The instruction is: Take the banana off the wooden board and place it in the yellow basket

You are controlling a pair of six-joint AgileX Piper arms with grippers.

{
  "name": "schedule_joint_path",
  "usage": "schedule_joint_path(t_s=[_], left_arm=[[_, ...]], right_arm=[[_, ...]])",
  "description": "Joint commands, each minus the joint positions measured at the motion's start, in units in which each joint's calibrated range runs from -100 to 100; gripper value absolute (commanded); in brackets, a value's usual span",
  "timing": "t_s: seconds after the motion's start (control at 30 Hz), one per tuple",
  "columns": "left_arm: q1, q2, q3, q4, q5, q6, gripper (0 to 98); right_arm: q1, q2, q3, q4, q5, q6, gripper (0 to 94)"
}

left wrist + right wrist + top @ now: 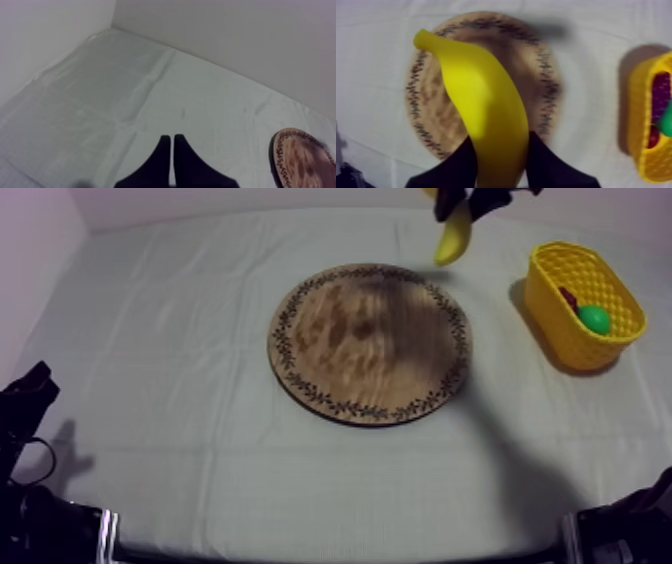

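Observation:
High above the far rim of the round wooden board (pixel 370 341) my right gripper (pixel 462 202) is shut on the yellow banana (pixel 453 238), which hangs down from it. From the right wrist, the banana (pixel 481 105) runs between the two black fingers (pixel 546 165), over the board (pixel 436 100). The yellow basket (pixel 560 328) stands at the right of the table; it holds a green fruit (pixel 595 318) and something dark red beside it. My left gripper (pixel 30 388) rests low at the left; in its wrist view the gripper (pixel 172 142) lies together as a narrow wedge over bare cloth.
The board (pixel 300 160) lies off to the side of the left gripper. The basket (pixel 643 125) with purple grapes (pixel 660 95) inside sits beside the board in the right wrist view. White walls border the cloth at the back and left.

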Motion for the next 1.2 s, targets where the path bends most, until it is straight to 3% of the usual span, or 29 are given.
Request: schedule_joint_path(t_s=[0.0,0.67,1.17], left_arm=[[0.0,0.0,0.0,-0.01,0.0,0.0,0.1],[0.0,0.0,0.0,-0.01,0.0,0.0,0.1],[0.0,0.0,0.0,-0.01,0.0,0.0,0.1]], right_arm=[[2.3,-1.1,1.8,0.4,-0.2,2.4,27.6],[19.0,-4.9,10.9,6.5,-2.2,16.9,26.9],[25.5,-4.4,11.9,10.1,-5.9,21.8,27.0]])
